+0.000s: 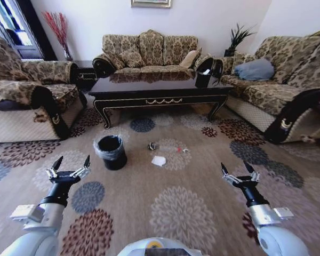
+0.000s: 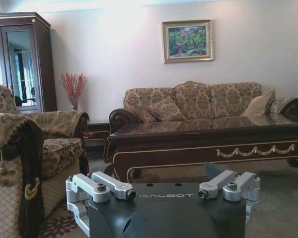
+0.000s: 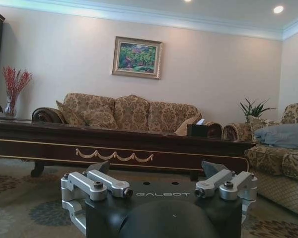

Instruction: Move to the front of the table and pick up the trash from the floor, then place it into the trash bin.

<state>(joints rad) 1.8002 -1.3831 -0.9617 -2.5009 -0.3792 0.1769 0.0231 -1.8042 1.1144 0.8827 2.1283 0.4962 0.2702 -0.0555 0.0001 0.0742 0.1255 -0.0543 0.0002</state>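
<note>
Trash [image 1: 159, 160] on floor [image 1: 202, 181] beside trash bin [image 1: 111, 152].

A long dark glossy table [image 1: 160, 90] with a gold scroll on its front edge stands on the flower-patterned carpet floor [image 1: 202, 186]. Before it stands an upright black bin [image 1: 111, 152] lined with clear plastic. Nearby lie a dark wrapper [image 1: 151, 145], crumpled white paper [image 1: 159, 160] and a clear bottle [image 1: 180, 150].
</note>
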